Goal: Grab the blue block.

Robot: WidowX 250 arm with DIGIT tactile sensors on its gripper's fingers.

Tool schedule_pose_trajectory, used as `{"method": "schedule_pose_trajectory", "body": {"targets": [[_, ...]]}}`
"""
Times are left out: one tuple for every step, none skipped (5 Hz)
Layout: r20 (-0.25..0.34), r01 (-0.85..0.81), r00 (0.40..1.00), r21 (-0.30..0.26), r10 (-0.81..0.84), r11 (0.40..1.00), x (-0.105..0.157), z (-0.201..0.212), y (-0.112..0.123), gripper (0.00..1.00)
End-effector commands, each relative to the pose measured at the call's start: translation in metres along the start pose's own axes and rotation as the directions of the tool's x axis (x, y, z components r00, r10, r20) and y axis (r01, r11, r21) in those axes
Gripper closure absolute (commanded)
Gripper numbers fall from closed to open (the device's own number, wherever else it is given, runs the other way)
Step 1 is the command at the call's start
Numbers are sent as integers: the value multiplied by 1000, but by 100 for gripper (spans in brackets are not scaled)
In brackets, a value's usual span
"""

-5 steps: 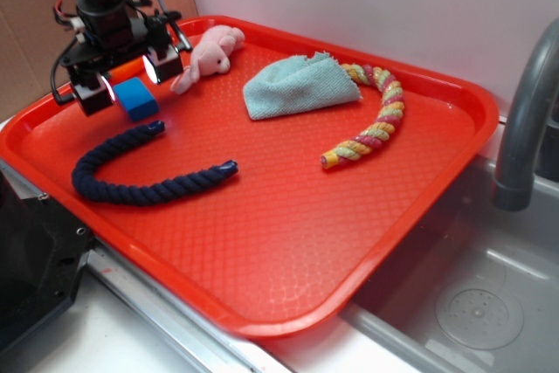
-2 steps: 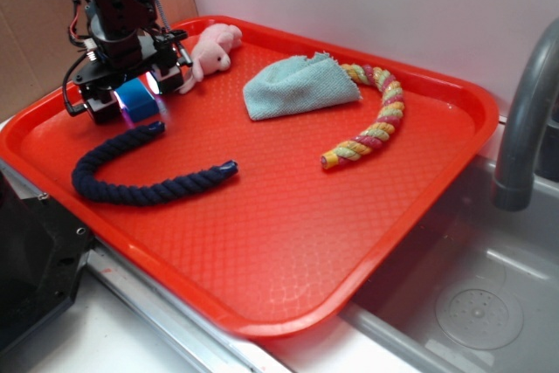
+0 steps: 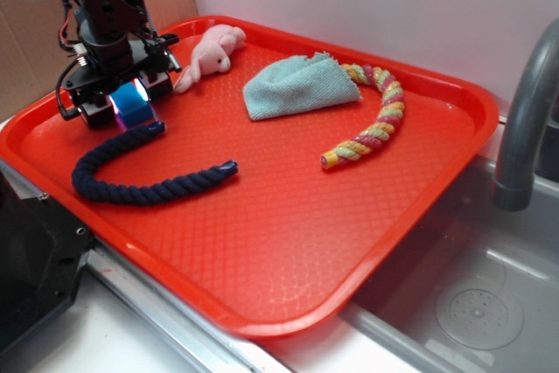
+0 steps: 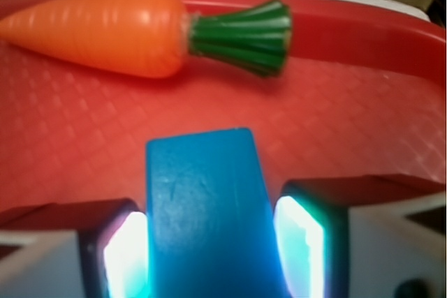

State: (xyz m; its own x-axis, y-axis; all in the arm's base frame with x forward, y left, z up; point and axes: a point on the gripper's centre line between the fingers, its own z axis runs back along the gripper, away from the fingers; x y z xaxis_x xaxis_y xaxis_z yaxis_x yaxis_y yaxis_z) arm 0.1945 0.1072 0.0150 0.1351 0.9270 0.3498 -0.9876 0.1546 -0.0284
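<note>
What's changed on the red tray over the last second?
The hand came down from above the blue block and now sits low around it, a finger on each side. In the wrist view the pads look right against the block, though a firm grip is not certain. The navy rope, teal cloth, pink toy and striped rope stayed put.

The gripper (image 3: 123, 99) now sits lower on the tray (image 3: 288, 242) than a second ago; its fingers (image 4: 302, 239) now flank the block (image 3: 133, 102), touching it on both sides.
</note>
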Motion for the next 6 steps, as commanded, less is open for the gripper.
{"method": "schedule_pose_trajectory", "body": {"targets": [[-77,405,906,-123,-416,906,-4,86,-14,100],[-126,615,763,-162,-634,772,-24,138,-24,100],[-85,774,589,-226,-804,591,-50,177,-20,100],[-57,856,431,-292,-901,428,-56,197,-12,100],[-53,846,430,-325,-901,423,-56,222,-2,100],[-89,812,472,-345,-877,471,-52,217,5,100]]}}
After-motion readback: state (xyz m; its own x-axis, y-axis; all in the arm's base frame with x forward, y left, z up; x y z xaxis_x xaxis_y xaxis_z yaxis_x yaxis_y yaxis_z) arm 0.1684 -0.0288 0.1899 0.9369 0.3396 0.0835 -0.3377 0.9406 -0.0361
